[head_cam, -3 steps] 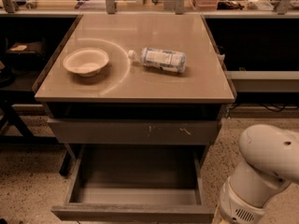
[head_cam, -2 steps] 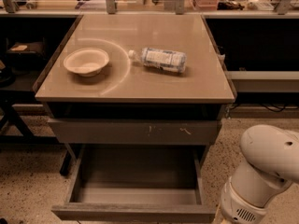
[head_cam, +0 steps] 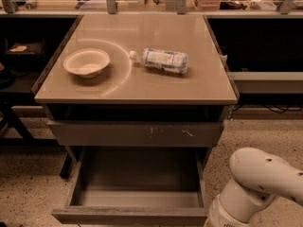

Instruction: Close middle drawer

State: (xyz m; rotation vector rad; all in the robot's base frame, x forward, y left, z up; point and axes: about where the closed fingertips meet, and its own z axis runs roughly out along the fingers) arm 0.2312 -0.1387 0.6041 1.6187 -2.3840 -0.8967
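The middle drawer (head_cam: 135, 193) is pulled far out below the tabletop. Its grey tray interior is open to view and holds nothing. Its plain front (head_cam: 128, 215) runs along the bottom edge of the view. Above it is the shut, taller front with pale scratch marks (head_cam: 137, 133). Only a white arm link (head_cam: 255, 188) shows at the bottom right, just right of the open drawer's front corner. My gripper itself is out of view, past the bottom edge.
On the tan tabletop (head_cam: 199, 86) stand a pale bowl (head_cam: 86, 62) at the left and a plastic water bottle (head_cam: 163, 60) lying on its side in the middle. Dark shelving flanks the table on both sides. The floor is speckled.
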